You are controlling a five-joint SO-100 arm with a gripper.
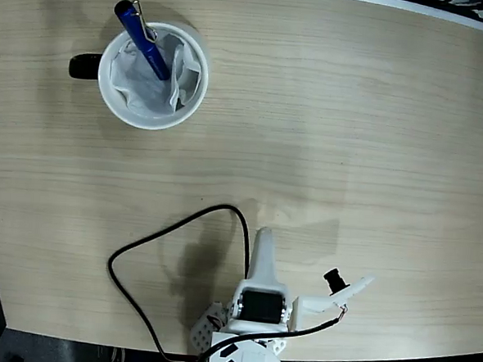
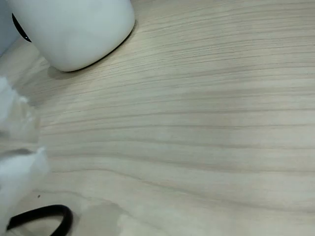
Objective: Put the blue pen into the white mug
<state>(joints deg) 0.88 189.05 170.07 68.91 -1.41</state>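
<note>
Fixed view: we see the pen [image 1: 143, 40] standing tilted inside the mug [image 1: 153, 75], upper left of the counter [image 1: 326, 137]. Gripper [image 1: 264, 241] at bottom edge, well apart; we cannot tell its spread.
Wrist view: mug [image 2: 74, 29] top left, cable [image 2: 42, 219] bottom left.

A pale wooden table [image 1: 351, 138] bears the white mug [image 1: 153, 75], a black cable [image 1: 152, 241], and seemingly the arm's base [image 1: 252, 346].

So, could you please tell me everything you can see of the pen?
The pen is slim, glossy and royal blue, with a silver clip near its upper end. It stands tilted inside the mug, its lower end down in the crumpled white paper, its top leaning out over the rim toward the upper left in the fixed view. Nothing grips it. The wrist view does not show it.
</note>
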